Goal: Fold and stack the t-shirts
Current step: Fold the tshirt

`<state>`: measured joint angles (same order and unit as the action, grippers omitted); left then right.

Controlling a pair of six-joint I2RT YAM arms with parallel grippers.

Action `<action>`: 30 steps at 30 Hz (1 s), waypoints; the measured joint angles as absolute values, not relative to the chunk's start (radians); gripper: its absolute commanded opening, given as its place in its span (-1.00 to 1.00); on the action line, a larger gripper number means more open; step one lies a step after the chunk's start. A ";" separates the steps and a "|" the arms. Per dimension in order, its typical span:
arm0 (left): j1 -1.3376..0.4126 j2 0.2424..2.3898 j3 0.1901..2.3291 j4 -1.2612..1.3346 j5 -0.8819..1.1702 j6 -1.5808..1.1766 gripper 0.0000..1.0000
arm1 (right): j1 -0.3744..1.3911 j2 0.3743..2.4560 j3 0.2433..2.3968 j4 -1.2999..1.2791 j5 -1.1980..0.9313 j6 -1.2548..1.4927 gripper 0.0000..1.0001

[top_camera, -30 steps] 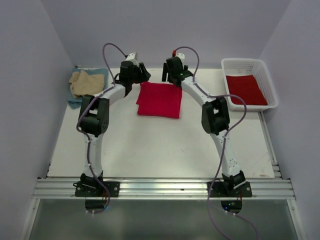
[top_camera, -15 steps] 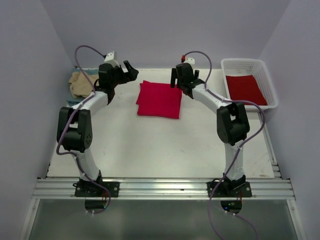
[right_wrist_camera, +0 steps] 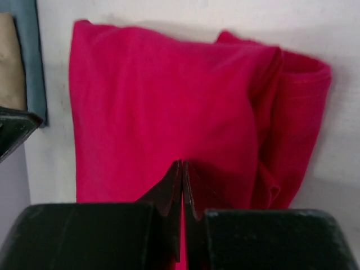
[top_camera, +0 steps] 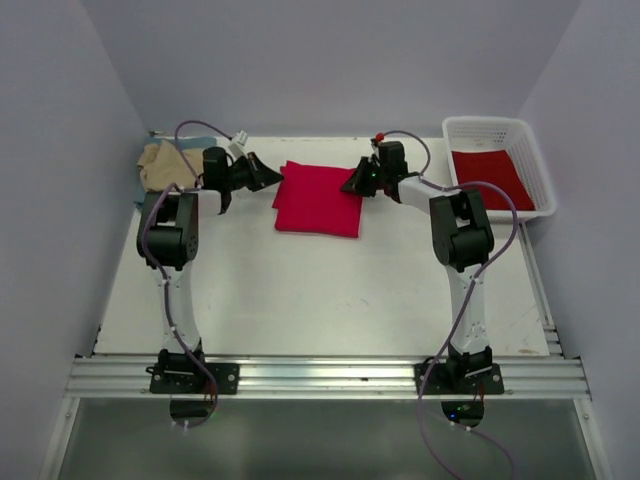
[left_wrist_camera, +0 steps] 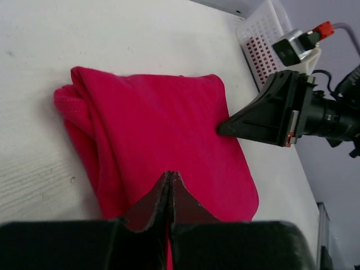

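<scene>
A folded red t-shirt (top_camera: 320, 200) lies flat at the back middle of the table. My left gripper (top_camera: 270, 178) points at its left edge, my right gripper (top_camera: 353, 185) at its right edge, both low and facing each other. In the left wrist view my left gripper (left_wrist_camera: 170, 175) is shut with its tip over the red t-shirt (left_wrist_camera: 169, 129), and the right gripper (left_wrist_camera: 225, 128) touches the far edge. My right gripper (right_wrist_camera: 181, 164) is likewise shut over the red cloth (right_wrist_camera: 157, 101). No cloth is clearly pinched. A tan t-shirt (top_camera: 158, 160) lies on a blue-grey one (top_camera: 141, 190) at the back left.
A white lattice basket (top_camera: 495, 123) stands at the back right with another red t-shirt (top_camera: 495, 178) in it. The basket (left_wrist_camera: 261, 39) also shows behind the right gripper in the left wrist view. Walls enclose the table on three sides.
Both arms have drawn apart, dropped and turned inward, so the grippers now point at the red t-shirt from its two sides. Both grippers went from open to shut.
</scene>
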<state>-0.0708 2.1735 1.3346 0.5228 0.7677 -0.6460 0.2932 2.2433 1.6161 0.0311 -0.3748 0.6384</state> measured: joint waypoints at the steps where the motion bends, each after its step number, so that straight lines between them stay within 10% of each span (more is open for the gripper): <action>1: -0.064 2.208 1.351 0.537 0.800 -0.668 -0.69 | 0.290 2.268 1.616 0.031 -0.406 0.655 -1.00; 2: -0.058 2.235 1.362 0.545 0.827 -0.681 -0.21 | 0.290 2.286 1.616 0.031 -0.428 0.666 -1.00; 4: -0.049 2.270 1.374 0.552 0.872 -0.706 0.16 | 0.294 2.312 1.615 0.032 -0.470 0.684 -1.00; 8: -0.037 2.320 1.455 0.445 0.905 -0.671 0.46 | 0.302 2.317 1.614 0.045 -0.521 0.696 -1.00; 30: -0.147 2.355 1.729 -0.101 0.712 -0.283 0.56 | 0.307 2.318 1.602 0.044 -0.569 0.684 -1.00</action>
<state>-0.1474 2.3547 1.7294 -0.1009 0.7116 -0.2832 0.3069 2.3180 1.6016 0.0441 -0.5686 0.6838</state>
